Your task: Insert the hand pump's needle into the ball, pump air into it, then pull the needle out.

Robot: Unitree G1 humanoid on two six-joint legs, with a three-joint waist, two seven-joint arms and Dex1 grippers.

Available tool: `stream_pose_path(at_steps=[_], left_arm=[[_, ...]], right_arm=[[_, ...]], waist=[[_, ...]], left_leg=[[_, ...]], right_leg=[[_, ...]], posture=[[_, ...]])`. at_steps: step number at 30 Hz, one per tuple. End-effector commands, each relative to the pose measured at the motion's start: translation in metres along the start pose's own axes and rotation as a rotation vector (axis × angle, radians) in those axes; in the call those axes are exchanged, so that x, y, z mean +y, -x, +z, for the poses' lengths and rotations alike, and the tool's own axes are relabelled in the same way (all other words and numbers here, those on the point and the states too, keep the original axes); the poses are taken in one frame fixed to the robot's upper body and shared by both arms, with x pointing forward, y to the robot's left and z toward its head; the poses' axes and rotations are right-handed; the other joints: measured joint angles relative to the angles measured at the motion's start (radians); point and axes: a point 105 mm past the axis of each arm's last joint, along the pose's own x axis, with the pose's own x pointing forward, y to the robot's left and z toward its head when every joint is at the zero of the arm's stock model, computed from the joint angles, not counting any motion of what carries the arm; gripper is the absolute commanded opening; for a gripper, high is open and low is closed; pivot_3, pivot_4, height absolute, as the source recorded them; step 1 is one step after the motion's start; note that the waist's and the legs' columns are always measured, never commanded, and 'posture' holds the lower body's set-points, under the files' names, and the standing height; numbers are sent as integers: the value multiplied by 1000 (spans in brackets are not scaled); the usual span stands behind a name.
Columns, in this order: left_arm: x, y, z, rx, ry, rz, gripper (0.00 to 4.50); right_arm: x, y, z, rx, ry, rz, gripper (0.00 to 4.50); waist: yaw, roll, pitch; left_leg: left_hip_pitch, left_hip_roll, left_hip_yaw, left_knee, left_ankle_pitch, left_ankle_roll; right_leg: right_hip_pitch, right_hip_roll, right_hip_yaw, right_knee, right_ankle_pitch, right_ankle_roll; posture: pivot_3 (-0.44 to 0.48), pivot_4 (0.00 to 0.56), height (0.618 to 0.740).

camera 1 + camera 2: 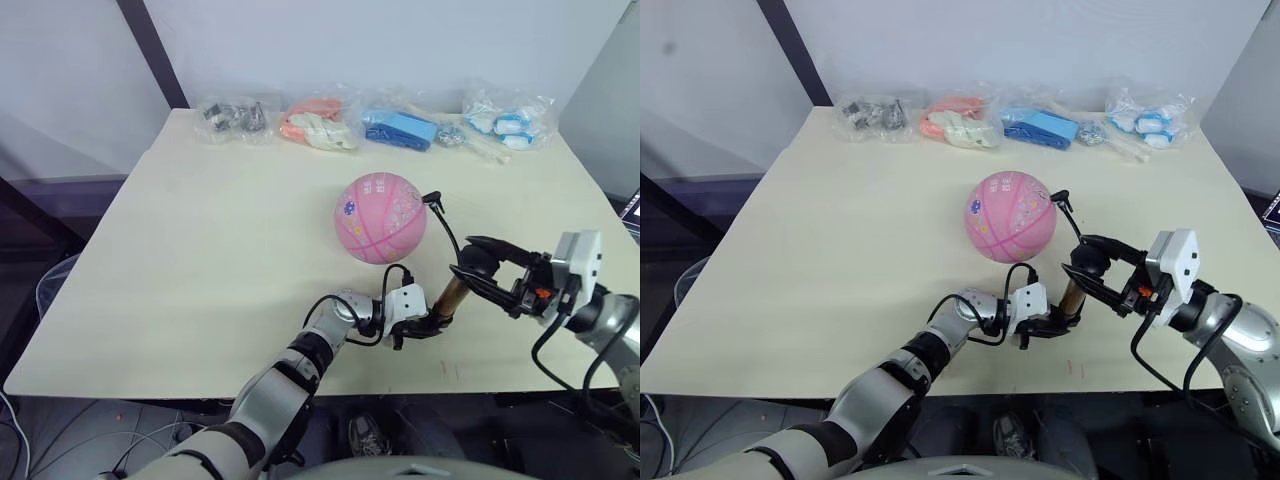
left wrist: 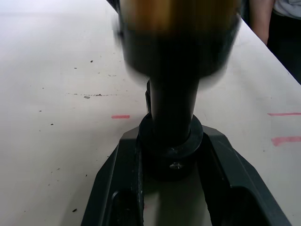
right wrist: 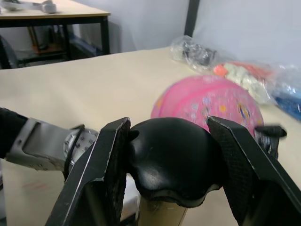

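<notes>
Your right claw [image 1: 1092, 268] is closed on the black handle [image 3: 170, 160] of the pump [image 1: 449, 297], with one finger [image 3: 101, 174] pressed to each side of the rounded knob. Your left claw [image 1: 1052, 322] grips the black lower end [image 2: 170, 153] of the same pump, so the gold barrel stands tilted between your two claws, near the front edge of the desk [image 1: 200, 260], toward its right side.

From the pump a thin black hose [image 1: 448, 232] goes up to the ball [image 1: 380, 217], which rests just behind the claws, about the middle of the desk. The black fitting [image 1: 432, 198] touches the right side of the ball. The needle itself is too small to see, so you cannot tell how deep it sits.

The pump looks stiff and light, and its metal barrel is probably slippery, so keep your hold on the black ends. The handle should slide only along the barrel, so push straight. The ball seems light and round, and it may roll if the hose pulls it. The needle is likely thin and easy to bend.

Four clear bags [image 1: 404, 127] lie along the back edge.
</notes>
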Motion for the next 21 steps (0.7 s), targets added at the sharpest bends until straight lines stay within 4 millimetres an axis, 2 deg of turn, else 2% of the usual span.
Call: stream_pose_path(at_steps=[1,8,15,21], left_arm=[[-19,8,-41,141,93,-51,1083],[-19,8,-40,139,93,-51,1083],[-17,9,-36,102,105,-40,1083],[-17,9,-35,101,105,-45,1083]], right_arm=[[9,7,-51,167,-93,1,2118],[14,3,-60,172,-92,1,2118],[7,-2,-34,78,-59,-5,2118],[7,-1,-33,93,-52,8,2118]], waist=[[0,0,0],[0,2,-2],[0,3,-2],[0,4,-1]], left_leg=[[0,0,0,0,0,0],[0,0,-1,0,0,0],[0,0,-2,0,0,0],[0,0,-2,0,0,0]], right_leg=[[0,0,0,0,0,0],[0,1,0,0,0,0],[1,1,0,0,0,0],[0,1,0,-1,0,-1]], posture=[[0,150,740],[0,150,740],[0,150,740],[0,150,740]])
